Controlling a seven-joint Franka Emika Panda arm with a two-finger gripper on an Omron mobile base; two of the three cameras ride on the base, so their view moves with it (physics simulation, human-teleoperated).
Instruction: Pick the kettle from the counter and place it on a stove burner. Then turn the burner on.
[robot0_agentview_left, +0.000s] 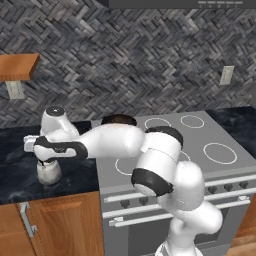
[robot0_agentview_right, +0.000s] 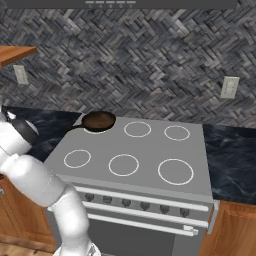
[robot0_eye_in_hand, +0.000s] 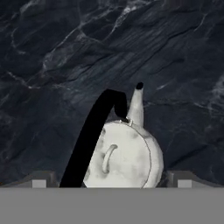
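The small silvery-white kettle (robot0_agentview_left: 49, 173) stands upright on the black marble counter (robot0_agentview_left: 15, 165), left of the stove (robot0_agentview_left: 200, 135). My gripper (robot0_agentview_left: 46, 161) hangs directly over it, pointing down. In the hand view the kettle (robot0_eye_in_hand: 124, 155) lies between my two fingertips (robot0_eye_in_hand: 39, 179), its black arched handle curving up on the left and its spout pointing away. The jaws stand open, wide on either side of the kettle body, with nothing gripped. From the right base view I see the stove (robot0_agentview_right: 150, 150) with its white burner rings and a row of dark knobs (robot0_agentview_right: 135, 204) along the front.
A dark frying pan (robot0_agentview_right: 98, 120) sits on the rear left burner, also seen as the pan (robot0_agentview_left: 118, 120) behind my arm. A wooden shelf (robot0_agentview_left: 17, 66) hangs on the wall above the counter. More black counter (robot0_agentview_right: 235, 155) lies right of the stove.
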